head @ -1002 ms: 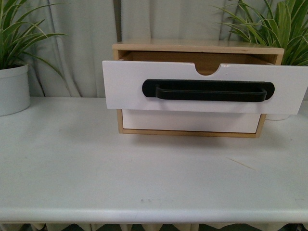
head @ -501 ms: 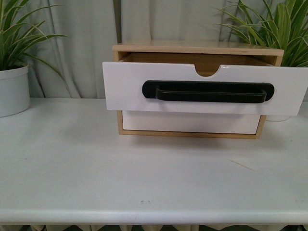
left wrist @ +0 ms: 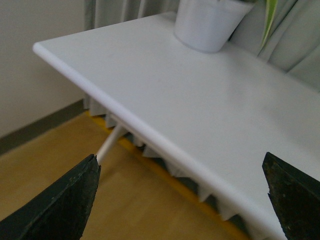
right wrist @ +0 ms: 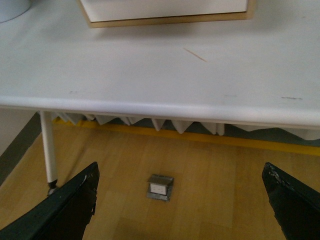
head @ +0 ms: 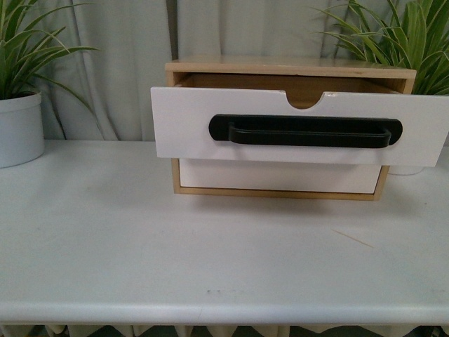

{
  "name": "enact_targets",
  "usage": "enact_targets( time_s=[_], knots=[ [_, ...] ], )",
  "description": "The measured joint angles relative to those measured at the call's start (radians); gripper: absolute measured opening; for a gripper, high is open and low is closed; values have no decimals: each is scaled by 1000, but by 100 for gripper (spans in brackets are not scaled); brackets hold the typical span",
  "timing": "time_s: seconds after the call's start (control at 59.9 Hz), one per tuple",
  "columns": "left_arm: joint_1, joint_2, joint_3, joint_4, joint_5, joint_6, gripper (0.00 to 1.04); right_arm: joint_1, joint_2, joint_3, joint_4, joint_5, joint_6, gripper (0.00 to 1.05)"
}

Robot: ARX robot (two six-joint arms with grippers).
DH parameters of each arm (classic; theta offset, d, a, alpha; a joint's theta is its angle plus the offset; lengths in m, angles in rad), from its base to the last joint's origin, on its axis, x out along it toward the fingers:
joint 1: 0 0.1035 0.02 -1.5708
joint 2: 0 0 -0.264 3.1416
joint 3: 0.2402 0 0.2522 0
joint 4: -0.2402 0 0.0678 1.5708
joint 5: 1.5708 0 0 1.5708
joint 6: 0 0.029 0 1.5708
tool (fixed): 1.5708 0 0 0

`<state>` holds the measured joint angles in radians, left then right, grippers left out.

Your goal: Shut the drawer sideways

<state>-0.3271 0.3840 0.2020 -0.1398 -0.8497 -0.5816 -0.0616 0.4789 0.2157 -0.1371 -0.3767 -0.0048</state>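
The drawer (head: 182,126), white-fronted with a long black bar handle (head: 305,131) and a semicircular notch in its top edge, stands pulled out of a wooden cabinet (head: 280,68) on the white table (head: 140,239). Below it sits a plain white drawer front (head: 273,177), pushed in. Neither gripper shows in the front view. My left gripper (left wrist: 182,200) is open and empty, off the table's front left edge above the floor. My right gripper (right wrist: 180,200) is open and empty, below and before the table's front edge; the cabinet's base (right wrist: 165,20) shows far ahead of it.
A white pot (head: 17,130) with a green plant stands at the table's back left, also in the left wrist view (left wrist: 207,22). Another plant (head: 400,35) stands at the back right. A small metal floor box (right wrist: 160,187) lies on the wooden floor. A table leg (right wrist: 48,150) stands nearby.
The view has shifted very slightly; the drawer stands as open as before. No gripper has entered the front view.
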Motion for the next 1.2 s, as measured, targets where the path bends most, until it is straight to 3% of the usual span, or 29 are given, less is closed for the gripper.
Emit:
enact_targets(
  time_s=[0.234, 0.334, 0.518, 0.752, 1.203],
  knots=[
    [-63, 364, 151, 238, 137, -235, 99, 131, 243, 32, 244, 167, -382, 96],
    [-83, 532, 204, 370, 196, -247, 99, 179, 338, 35, 356, 201, -586, 96],
    [-88, 762, 308, 511, 284, -243, 99, 216, 491, 67, 525, 243, -775, 96],
    [-115, 1032, 471, 605, 378, -242, 99, 234, 704, 174, 626, 245, -883, 96],
    [-169, 1124, 597, 603, 404, -219, 99, 247, 830, 326, 650, 248, -911, 96]
  ],
)
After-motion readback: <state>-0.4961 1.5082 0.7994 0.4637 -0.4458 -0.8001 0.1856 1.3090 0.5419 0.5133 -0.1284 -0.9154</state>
